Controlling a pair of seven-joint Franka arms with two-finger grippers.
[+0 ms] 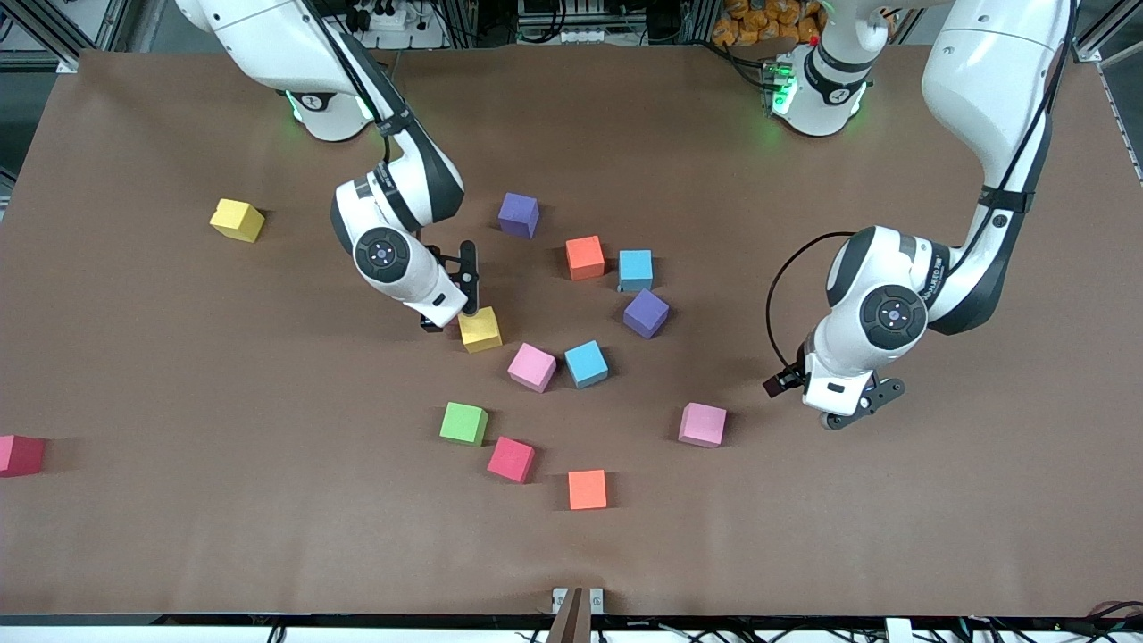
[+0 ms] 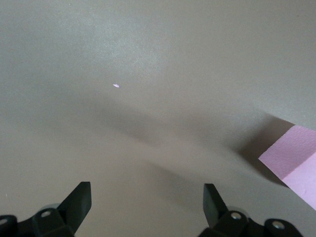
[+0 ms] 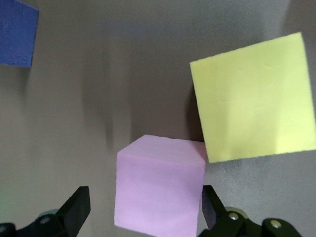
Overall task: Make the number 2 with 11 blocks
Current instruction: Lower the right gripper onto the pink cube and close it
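Observation:
My right gripper (image 1: 449, 302) is low over the middle of the table, open. Its fingers straddle a pink block (image 3: 159, 187) that stands on the table, with a clear gap at one finger. This block is hidden under the hand in the front view. A yellow block (image 1: 479, 329) (image 3: 254, 98) sits right beside it. My left gripper (image 1: 848, 413) (image 2: 147, 186) hangs open over bare table toward the left arm's end, with another pink block (image 1: 702, 424) (image 2: 292, 160) close by. Scattered blocks fill the middle: purple (image 1: 519, 214), orange (image 1: 585, 257), blue (image 1: 635, 270), purple (image 1: 646, 313), pink (image 1: 532, 367), blue (image 1: 586, 363), green (image 1: 463, 423), red (image 1: 511, 459), orange (image 1: 588, 489).
A second yellow block (image 1: 237, 220) lies apart toward the right arm's end. A dark red block (image 1: 20, 454) sits at that end's table edge. A small bracket (image 1: 577, 600) is fixed at the table's edge nearest the front camera.

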